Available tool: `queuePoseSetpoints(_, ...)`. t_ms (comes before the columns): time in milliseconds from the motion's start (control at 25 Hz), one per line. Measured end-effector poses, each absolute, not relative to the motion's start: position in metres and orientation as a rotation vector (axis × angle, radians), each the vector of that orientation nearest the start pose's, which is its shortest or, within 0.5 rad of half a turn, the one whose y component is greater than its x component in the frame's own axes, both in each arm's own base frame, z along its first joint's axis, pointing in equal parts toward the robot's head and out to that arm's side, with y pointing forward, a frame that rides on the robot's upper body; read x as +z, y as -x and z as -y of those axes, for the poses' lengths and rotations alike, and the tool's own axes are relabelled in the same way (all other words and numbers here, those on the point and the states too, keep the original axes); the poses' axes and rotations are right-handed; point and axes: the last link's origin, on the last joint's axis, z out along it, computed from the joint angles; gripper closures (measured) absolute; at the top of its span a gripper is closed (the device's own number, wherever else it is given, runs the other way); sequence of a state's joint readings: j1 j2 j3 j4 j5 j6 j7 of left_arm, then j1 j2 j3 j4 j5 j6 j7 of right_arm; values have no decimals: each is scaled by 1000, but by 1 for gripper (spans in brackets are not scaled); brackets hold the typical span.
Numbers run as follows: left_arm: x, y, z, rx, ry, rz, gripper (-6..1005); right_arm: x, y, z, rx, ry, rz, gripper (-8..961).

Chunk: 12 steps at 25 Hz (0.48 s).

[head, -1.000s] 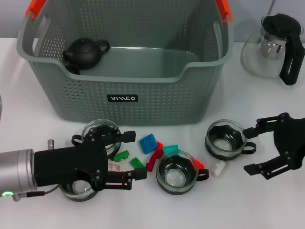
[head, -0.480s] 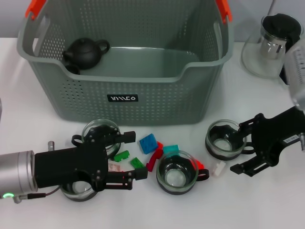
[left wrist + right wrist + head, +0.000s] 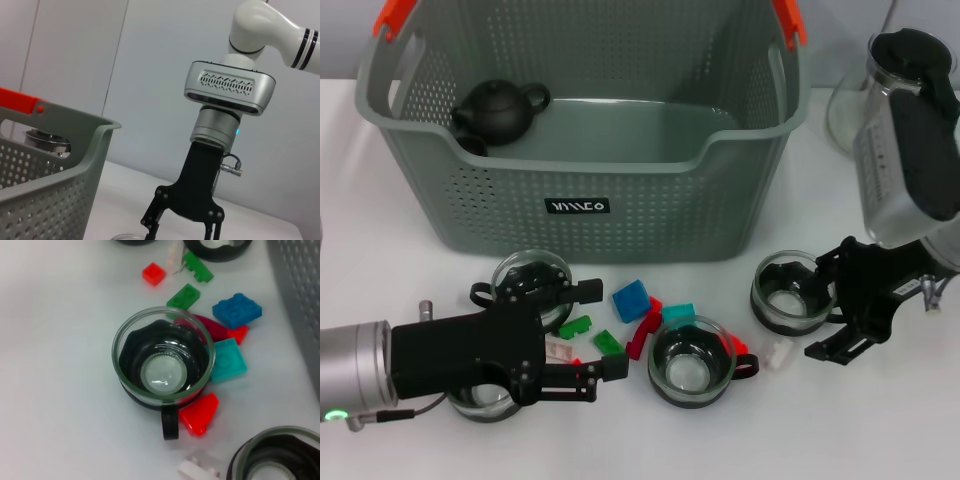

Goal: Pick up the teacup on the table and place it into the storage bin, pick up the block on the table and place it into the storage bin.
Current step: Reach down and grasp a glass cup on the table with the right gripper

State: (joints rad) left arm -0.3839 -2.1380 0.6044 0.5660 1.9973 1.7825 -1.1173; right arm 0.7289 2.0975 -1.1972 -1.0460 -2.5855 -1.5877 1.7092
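The head view took in the whole table: the storage bin [image 3: 582, 160] stood at the back with a black teapot [image 3: 498, 108] inside near its left wall, and four glass teacups sat in front of it. The right gripper [image 3: 827, 306] hung low beside the rightmost teacup [image 3: 793, 293], its black fingers spread apart with nothing between them, one by the cup's handle and the other nearer a white block [image 3: 780, 352]. The left gripper [image 3: 592, 328] hovered well above the table at the left, fingers also parted and empty, stretched toward the scattered blocks; its body covered part of the front-left teacup [image 3: 480, 398], and another teacup [image 3: 531, 279] showed just behind it. A glass pitcher [image 3: 905, 95] with a black lid stood at the far right, partly hidden by the right arm. The right wrist view looked straight down on the middle teacup [image 3: 163, 363] and showed what the head view blurred: a teal block [image 3: 227, 359] touching its side, a red block [image 3: 199, 414] beside its handle, a blue block [image 3: 237, 310] and green block [image 3: 183, 296] farther off. The left wrist view showed the bin's rim, the right arm above the table, part of the pitcher and a teacup's rim.
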Motion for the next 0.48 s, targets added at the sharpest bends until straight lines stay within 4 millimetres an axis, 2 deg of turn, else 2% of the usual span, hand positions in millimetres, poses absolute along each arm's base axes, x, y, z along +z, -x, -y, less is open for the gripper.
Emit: queuePoseSetpoints(480, -25, 278, -253, -1003, 2744, 546, 52, -35, -195, -363, -755, 2991, 71, 117)
